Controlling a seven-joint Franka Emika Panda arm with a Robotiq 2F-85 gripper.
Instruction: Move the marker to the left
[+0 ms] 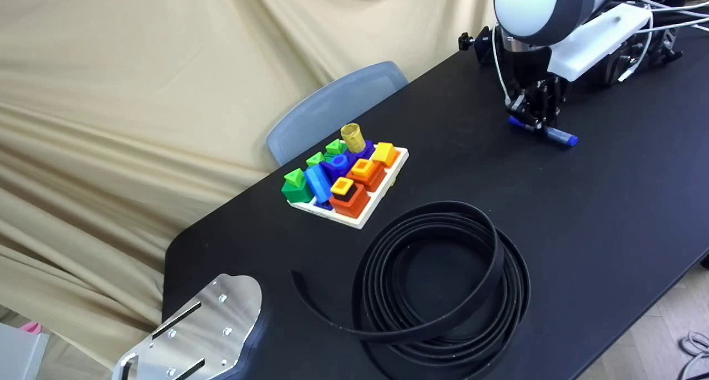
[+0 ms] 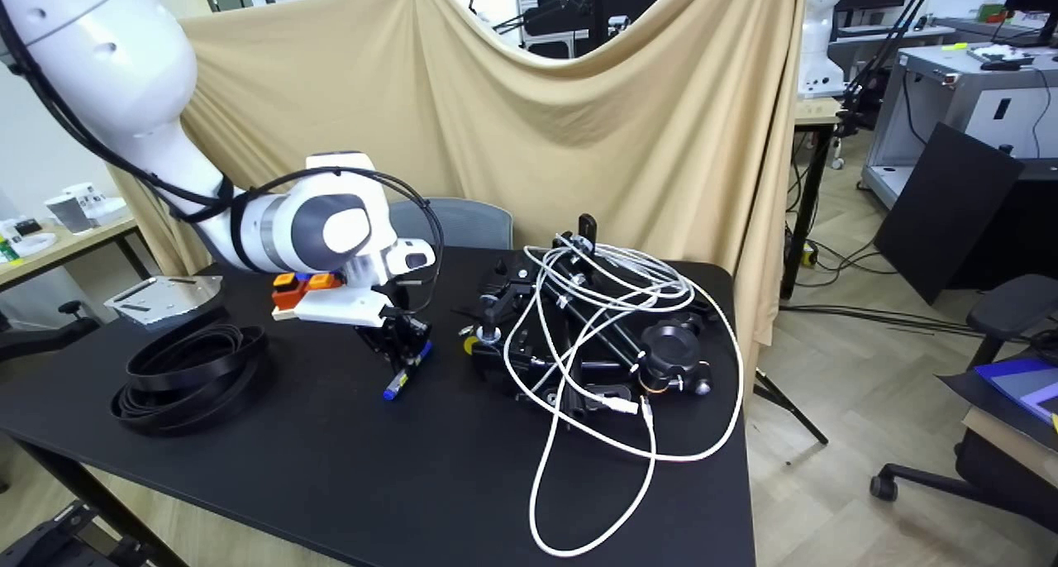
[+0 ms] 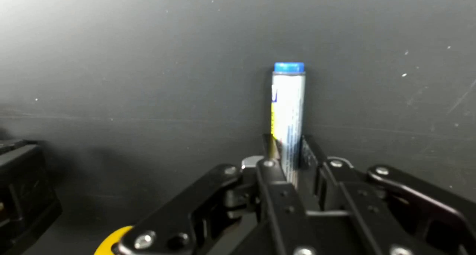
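Observation:
The marker [image 3: 288, 102] has a pale body with a yellow patch and blue ends. In the wrist view it points straight up from between the fingertips. My gripper [image 3: 285, 139] has its fingers close against both sides of the marker's middle. In both exterior views the gripper [image 1: 544, 123] points down at the table and the marker [image 1: 558, 136] sticks out on both sides of it. The marker [image 2: 398, 383] lies flat at table height between the gripper's fingers. Whether it touches the table cannot be told. Its middle is hidden by the fingers.
A folded black tripod with white cables [image 2: 579, 335] lies close beside the gripper. A board of coloured blocks [image 1: 379, 198], a coiled black strap [image 1: 443, 335] and a metal plate [image 1: 205, 324] lie further along the black table [image 1: 554, 214]. A grey chair [image 1: 338, 108] stands at its edge.

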